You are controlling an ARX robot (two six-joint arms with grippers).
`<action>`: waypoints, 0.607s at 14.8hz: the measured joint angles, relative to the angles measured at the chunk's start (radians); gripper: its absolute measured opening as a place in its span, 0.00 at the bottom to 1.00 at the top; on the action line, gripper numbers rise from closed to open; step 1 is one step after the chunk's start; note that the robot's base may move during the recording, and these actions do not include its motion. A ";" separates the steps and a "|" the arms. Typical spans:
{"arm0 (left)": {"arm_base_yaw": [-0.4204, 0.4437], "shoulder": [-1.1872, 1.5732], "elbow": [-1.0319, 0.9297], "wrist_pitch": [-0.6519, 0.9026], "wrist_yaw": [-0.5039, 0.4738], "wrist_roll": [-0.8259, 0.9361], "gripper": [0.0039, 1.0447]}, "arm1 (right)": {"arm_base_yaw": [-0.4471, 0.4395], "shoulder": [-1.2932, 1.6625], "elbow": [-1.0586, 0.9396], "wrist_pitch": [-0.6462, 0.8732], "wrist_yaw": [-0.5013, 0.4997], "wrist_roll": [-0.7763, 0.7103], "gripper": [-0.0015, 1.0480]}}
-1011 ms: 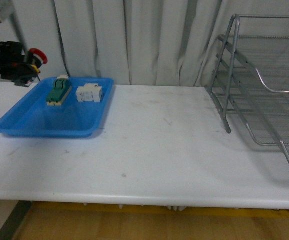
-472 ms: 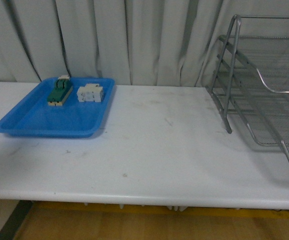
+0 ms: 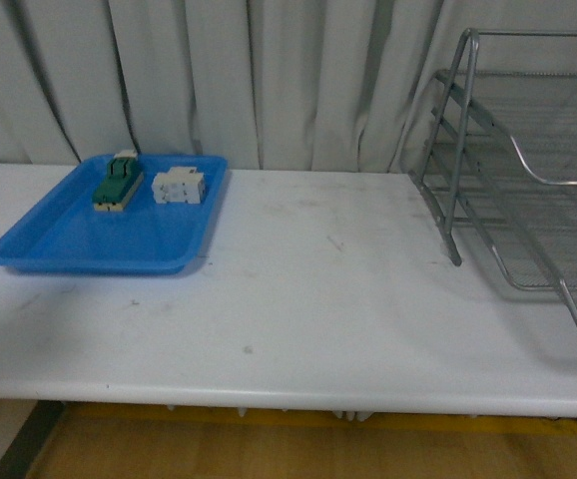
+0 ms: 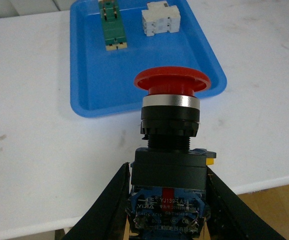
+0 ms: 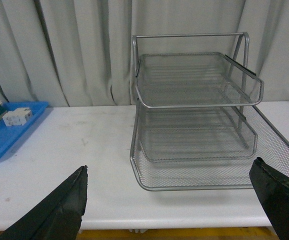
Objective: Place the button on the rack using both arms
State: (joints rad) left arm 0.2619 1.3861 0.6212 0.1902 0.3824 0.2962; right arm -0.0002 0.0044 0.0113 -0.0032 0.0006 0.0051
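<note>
The button [image 4: 169, 140] is up off the table [image 4: 29, 150], held by its black-and-blue body in the left arm's fingers [image 4: 107, 207]. They are closed snug on either side of it, and the red cap sticks out well beyond them. It hangs well back from the blue tray [image 4: 84, 75], toward the robot. The green block [image 4: 112, 25] and the white block [image 4: 160, 19] sit side by side inside the tray.

The rack [image 5: 194, 165] stands well away from the tray, at the other end of the table. The right gripper [image 5: 169, 166] faces it with its fingers spread wide and nothing between them.

The grip is low on the body, so I'd worry about the handover. If the right fingers close on the round cap or collar, the button could twist or slip out and roll on the table. Set down on the wire mesh, it might also tip over.

Earlier the front view showed the left arm holding the button above the tray's far left corner. Now that arm is out of the front view, and the tray and blocks look unmoved.
</note>
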 joint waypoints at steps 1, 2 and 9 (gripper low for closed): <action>-0.006 0.000 -0.007 0.007 -0.003 0.000 0.35 | 0.000 0.000 0.000 0.000 -0.001 0.000 0.94; -0.011 0.003 -0.015 0.013 -0.010 0.000 0.35 | 0.000 0.000 0.000 0.000 0.000 0.000 0.94; -0.018 0.019 -0.018 0.043 -0.016 0.009 0.35 | 0.000 0.000 0.000 0.001 0.000 0.000 0.94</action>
State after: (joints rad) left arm 0.2436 1.4052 0.6033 0.2337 0.3664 0.3054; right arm -0.0002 0.0044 0.0113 -0.0025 0.0002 0.0048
